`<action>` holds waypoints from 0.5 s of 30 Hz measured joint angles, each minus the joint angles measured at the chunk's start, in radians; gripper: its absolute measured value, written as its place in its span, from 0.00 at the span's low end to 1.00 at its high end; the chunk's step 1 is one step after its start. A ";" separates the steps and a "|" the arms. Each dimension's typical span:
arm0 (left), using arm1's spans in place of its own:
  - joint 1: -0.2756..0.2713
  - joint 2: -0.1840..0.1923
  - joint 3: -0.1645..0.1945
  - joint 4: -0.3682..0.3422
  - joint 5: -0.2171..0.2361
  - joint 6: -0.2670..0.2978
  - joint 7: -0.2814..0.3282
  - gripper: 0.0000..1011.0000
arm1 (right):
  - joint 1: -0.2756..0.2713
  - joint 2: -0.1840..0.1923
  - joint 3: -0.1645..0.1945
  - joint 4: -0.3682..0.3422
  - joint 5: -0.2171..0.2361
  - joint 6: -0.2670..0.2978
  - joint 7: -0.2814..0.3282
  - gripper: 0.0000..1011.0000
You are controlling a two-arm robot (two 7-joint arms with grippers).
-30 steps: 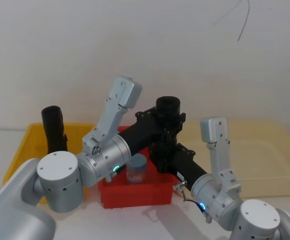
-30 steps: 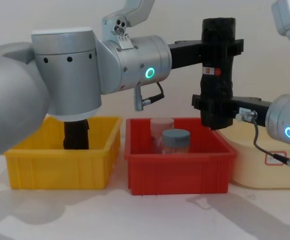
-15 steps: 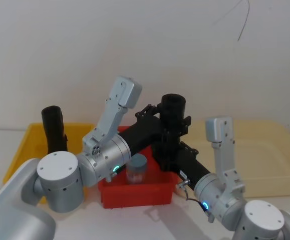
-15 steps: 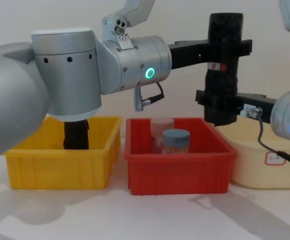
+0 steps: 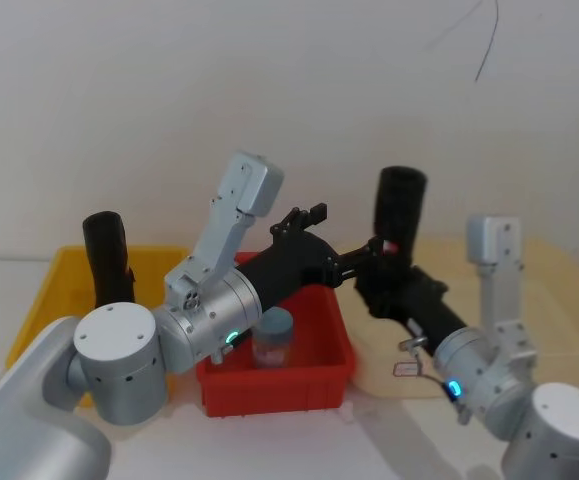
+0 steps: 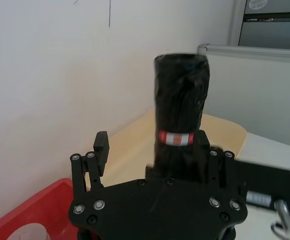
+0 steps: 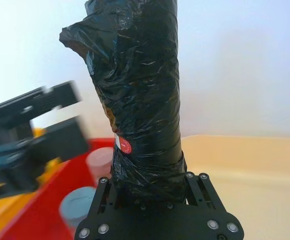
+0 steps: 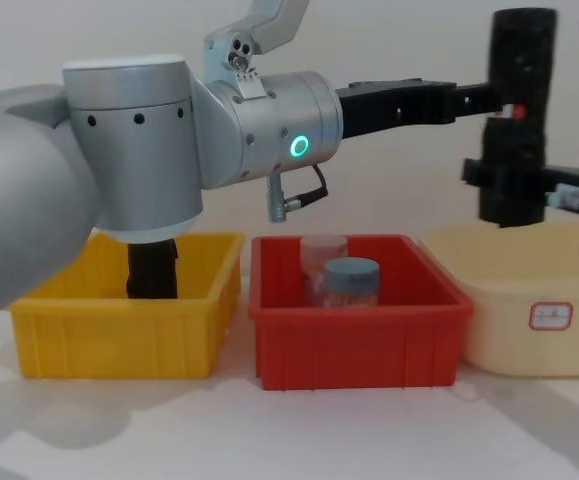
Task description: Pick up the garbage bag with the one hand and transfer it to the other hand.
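The garbage bag [image 5: 400, 203], a black roll with a small red-and-white label, stands upright in the air above the near-left corner of the beige bin. My right gripper [image 5: 383, 278], on the blue-ringed arm, is shut on its lower part [image 7: 146, 165]. From the side the garbage bag [image 8: 521, 70] hangs high at the right, clamped near its base by the right gripper [image 8: 510, 185]. My left gripper [image 5: 337, 236], on the green-ringed arm, is open over the red bin's right side. Its fingertips [image 8: 472, 97] end just left of the roll, holding nothing.
A second black roll [image 5: 106, 262] stands in the yellow bin [image 8: 119, 345] on the left. The red bin [image 8: 354, 350] in the middle holds a grey-lidded jar [image 8: 352, 282] and a clear one. The beige bin [image 8: 499, 300] sits at the right.
Both grippers held the roll over the red bin. The left gripper has opened and stayed put, and the right gripper has carried the roll to the right and upward, clear of it.
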 joint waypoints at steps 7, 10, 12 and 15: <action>0.000 0.000 0.000 0.000 0.000 0.000 0.000 0.99 | 0.015 0.020 0.051 0.006 0.001 0.013 -0.034 0.51; 0.000 0.000 0.000 0.000 0.000 0.000 0.000 0.99 | 0.022 0.029 0.073 0.012 -0.002 0.020 -0.052 0.51; 0.000 0.000 0.000 0.000 0.000 0.000 0.000 0.99 | 0.026 0.034 0.085 0.015 -0.006 0.025 -0.061 0.51; 0.000 0.000 0.000 0.000 0.000 0.000 0.000 0.99 | 0.034 0.045 0.106 0.025 -0.013 0.034 -0.081 0.51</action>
